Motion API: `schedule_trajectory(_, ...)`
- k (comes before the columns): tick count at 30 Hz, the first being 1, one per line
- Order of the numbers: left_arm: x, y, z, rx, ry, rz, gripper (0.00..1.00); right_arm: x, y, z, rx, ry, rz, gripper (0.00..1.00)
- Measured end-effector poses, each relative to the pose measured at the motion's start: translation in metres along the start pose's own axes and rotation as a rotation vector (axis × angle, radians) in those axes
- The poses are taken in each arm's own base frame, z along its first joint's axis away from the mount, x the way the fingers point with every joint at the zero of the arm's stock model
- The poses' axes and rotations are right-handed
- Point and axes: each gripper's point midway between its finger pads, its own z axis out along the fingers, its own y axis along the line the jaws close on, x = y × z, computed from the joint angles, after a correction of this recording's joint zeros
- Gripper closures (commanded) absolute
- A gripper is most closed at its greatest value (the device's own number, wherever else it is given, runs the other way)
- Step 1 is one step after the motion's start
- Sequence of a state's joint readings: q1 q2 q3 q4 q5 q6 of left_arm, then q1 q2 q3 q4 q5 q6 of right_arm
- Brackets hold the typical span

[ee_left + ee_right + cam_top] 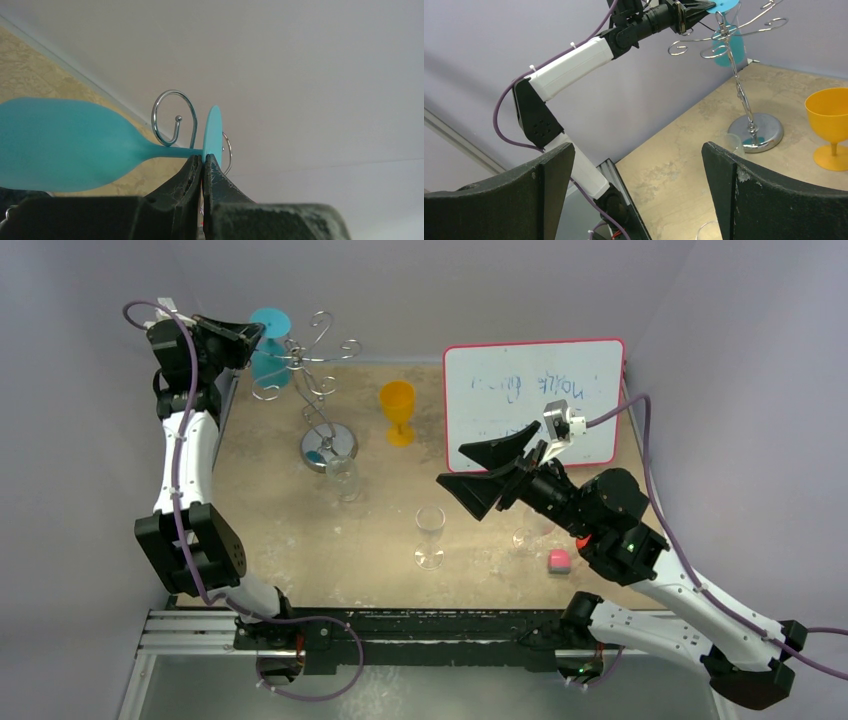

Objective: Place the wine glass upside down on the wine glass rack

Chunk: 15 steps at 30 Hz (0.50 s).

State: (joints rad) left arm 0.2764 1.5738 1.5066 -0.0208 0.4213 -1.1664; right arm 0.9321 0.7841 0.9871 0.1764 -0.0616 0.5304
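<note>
Left gripper (203,159) is found clamped on the wine glass (65,142) by its thin foot; judged light, slippery; right gripper (638,155) spread wide

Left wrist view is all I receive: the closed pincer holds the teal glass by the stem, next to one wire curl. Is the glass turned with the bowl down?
Observer: Yes. In the right wrist view the teal glass has its foot up and bowl down, beside the arms of the rack.
Operator: Is the other arm near it?
Observer: No. The right pincer is wide open, holds nothing, and is over the middle of the table.
Operator: Does something stand close to the rack?
Observer: An orange glass stands upright to its right, and a clear glass just in front of its base.
</note>
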Motion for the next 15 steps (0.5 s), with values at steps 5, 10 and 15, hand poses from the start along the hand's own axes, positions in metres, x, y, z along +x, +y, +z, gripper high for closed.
schedule_trajectory(5,0.0019,-0.0023,0.0022,0.021,0.015,-0.004,1.00,0.0001,-0.0001,0.0000,0.000,0.000,-0.001,0.00)
schedule_trajectory(10,0.0014,-0.0061,0.0033,0.040,0.016,-0.014,1.00,0.0000,-0.0002,0.0000,0.001,0.000,-0.002,0.00)
schedule_trajectory(15,0.0014,-0.0098,0.0063,0.068,0.021,-0.013,1.00,0.0001,-0.0004,0.0000,0.001,0.000,-0.005,0.00)
